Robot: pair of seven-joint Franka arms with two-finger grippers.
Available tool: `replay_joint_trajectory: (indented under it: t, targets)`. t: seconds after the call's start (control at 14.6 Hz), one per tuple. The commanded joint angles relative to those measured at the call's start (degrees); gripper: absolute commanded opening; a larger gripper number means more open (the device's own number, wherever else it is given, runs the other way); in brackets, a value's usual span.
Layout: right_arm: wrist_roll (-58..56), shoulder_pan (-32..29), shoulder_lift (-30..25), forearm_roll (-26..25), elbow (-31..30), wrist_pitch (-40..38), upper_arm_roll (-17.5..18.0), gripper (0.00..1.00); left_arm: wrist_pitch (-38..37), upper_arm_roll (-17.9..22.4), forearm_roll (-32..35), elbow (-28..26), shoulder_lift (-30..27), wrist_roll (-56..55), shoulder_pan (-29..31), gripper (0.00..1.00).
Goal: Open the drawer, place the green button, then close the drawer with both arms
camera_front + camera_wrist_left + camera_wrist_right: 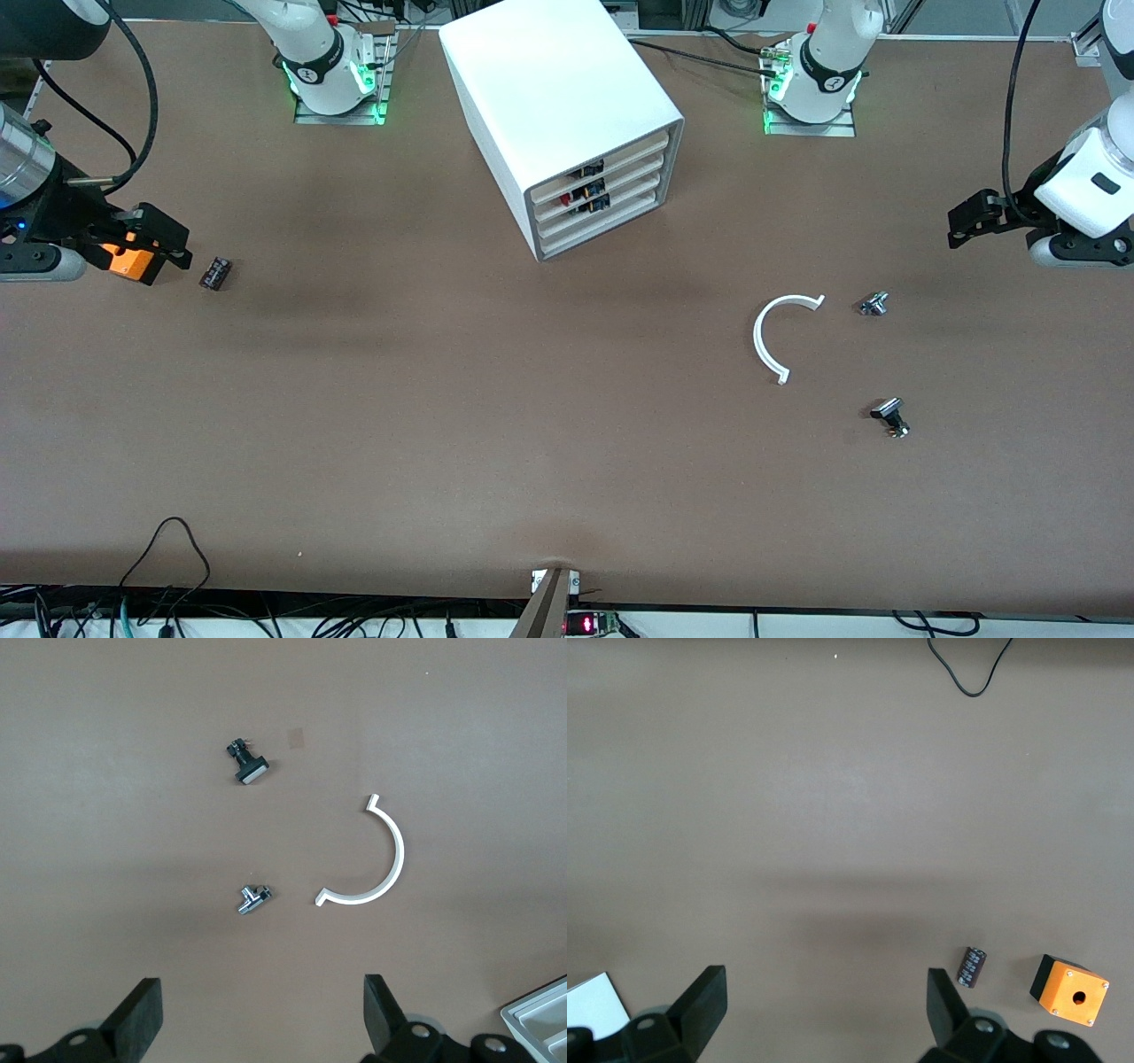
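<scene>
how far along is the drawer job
The drawer looks shut, like the other three, and no green button shows on the table. Nothing in hand: left hand and right hand hang open at their table ends. Started or finished, I cannot tell.

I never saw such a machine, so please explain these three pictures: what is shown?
Two white robot arms, the left arm and the right arm, stand at a brown table. The large picture looks down from across the table; the two others come from wrist cameras. The left end effector and the right end effector are open, holding nothing. On the table: a white cabinet, a curved white piece, a black-capped button, a silver part, an orange box, a dark cylinder.
</scene>
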Motion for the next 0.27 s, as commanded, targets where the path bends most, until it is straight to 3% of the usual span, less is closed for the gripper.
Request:
replay_joint_trajectory:
  t: [0.0, 0.21]
  targets:
    - [0.52, -0.63, -0.05, -0.26, 0.76, -0.82, 0.82, 1.0, -2.84, 1.02, -1.04, 0.92, -0.18, -0.35, -1.46, 1.0]
    - [0.69, -0.63, -0.05, -0.26, 0.68, -0.91, 0.82, 1.0, -3.73, 0.32, -1.13, 3.83, 1.41, 0.44, -1.81, 1.0]
